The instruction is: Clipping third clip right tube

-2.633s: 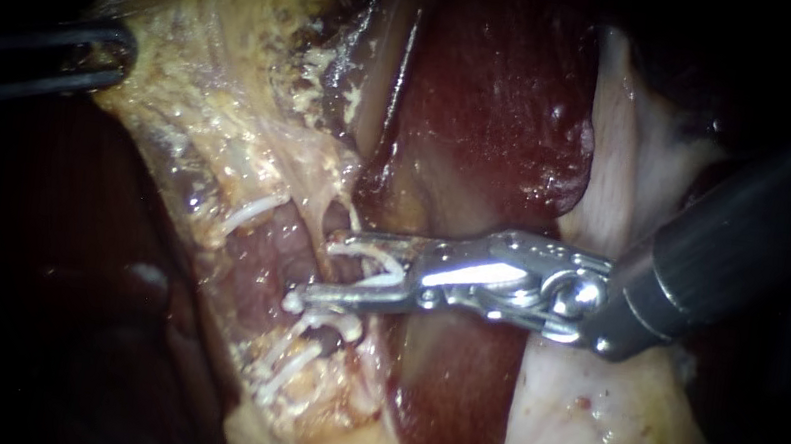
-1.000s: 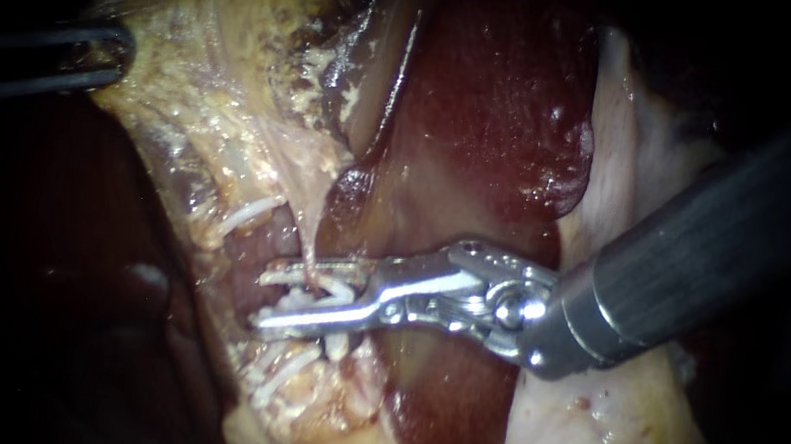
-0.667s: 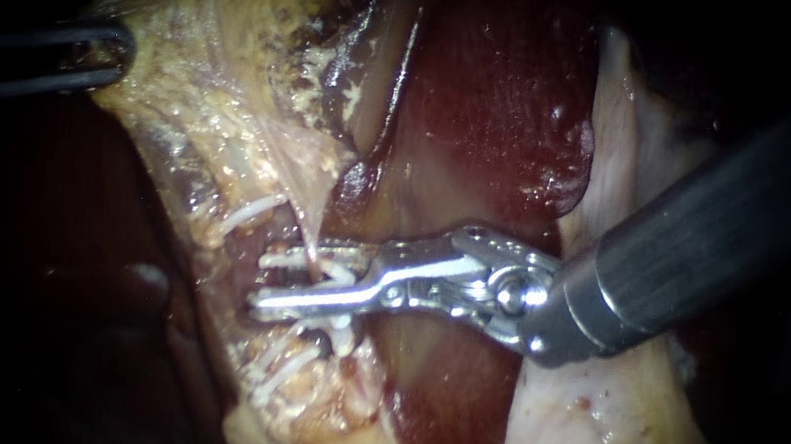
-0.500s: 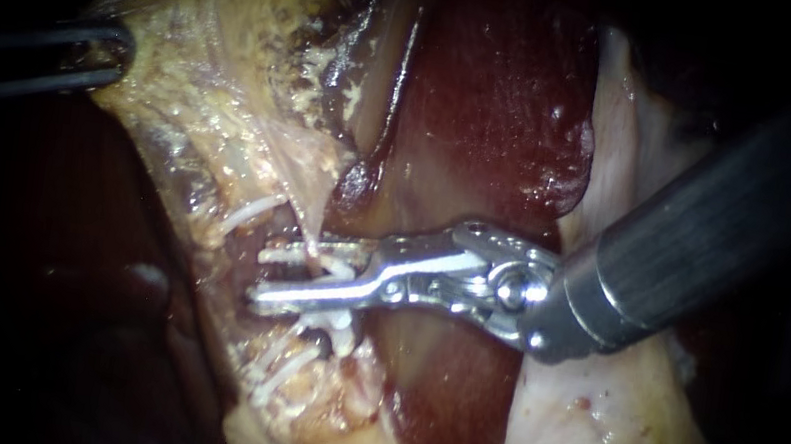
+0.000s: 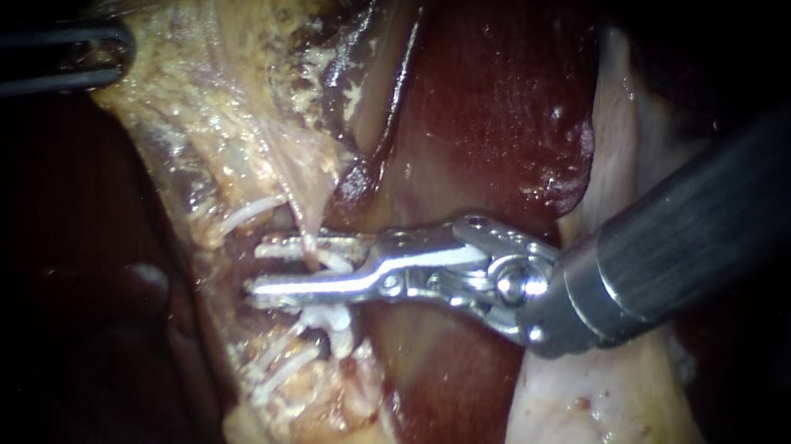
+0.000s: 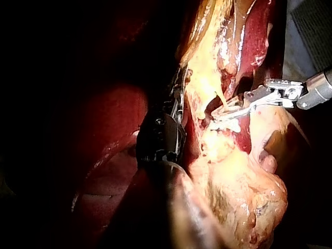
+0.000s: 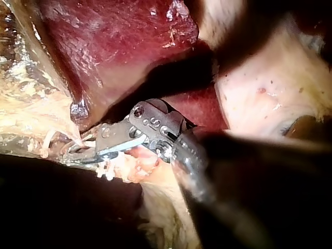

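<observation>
My right instrument (image 5: 277, 266) comes in from the right, its metal jaws open on either side of a thin pale tube (image 5: 314, 232) with a white clip (image 5: 296, 252) between them. More white clips (image 5: 328, 323) sit on the strands just below and to the left. In the right wrist view the jaws (image 7: 85, 153) reach under the liver's edge; in the left wrist view they (image 6: 228, 111) lie across the clipped strands. My left instrument (image 5: 119, 52) at the upper left is shut on the yellowish tissue (image 5: 209, 98) and holds it taut; the left wrist view (image 6: 176, 101) shows the same hold.
Dark red liver (image 5: 499, 114) lies behind and below the right instrument's jaws. Pale fatty tissue (image 5: 592, 428) fills the lower right. Another white clip (image 5: 250, 214) sits on a strand to the upper left of the jaws.
The right instrument has slid leftward so that its jaws reach further across the tube, and the gap between them has narrowed slightly. The left instrument has held still.
</observation>
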### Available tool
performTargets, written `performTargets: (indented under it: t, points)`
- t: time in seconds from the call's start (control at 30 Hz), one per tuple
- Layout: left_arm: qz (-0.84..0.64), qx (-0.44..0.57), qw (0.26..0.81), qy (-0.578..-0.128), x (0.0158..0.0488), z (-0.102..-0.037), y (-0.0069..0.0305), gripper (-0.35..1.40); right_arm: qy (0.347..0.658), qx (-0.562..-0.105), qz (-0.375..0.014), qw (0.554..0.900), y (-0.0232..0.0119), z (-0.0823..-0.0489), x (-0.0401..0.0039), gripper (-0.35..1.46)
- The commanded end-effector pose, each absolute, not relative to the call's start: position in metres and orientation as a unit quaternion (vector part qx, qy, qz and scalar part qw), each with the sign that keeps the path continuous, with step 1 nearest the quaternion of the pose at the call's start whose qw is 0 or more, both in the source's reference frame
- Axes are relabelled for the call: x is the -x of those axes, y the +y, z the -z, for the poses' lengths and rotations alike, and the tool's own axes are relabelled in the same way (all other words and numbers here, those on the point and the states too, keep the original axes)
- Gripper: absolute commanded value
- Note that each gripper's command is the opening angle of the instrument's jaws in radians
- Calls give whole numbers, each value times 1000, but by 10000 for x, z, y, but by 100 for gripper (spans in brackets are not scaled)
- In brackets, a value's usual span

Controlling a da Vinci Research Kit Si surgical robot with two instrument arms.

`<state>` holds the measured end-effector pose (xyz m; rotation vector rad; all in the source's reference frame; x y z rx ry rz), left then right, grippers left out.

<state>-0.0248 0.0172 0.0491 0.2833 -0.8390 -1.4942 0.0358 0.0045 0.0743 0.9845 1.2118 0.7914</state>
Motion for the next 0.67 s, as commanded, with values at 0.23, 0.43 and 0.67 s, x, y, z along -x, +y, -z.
performTargets:
  t: [0.23,0.43,0.67]
  points:
    - [657,-125,646,-369,248,-491,172,-35,526,-427,-346,648,45,-745,-357,-35]
    - [657,-125,646,-369,248,-491,172,-35,526,-427,-346,648,45,-744,-357,-35]
    - [657,-125,646,-369,248,-492,173,-35,526,-427,-346,648,45,-745,-357,-35]
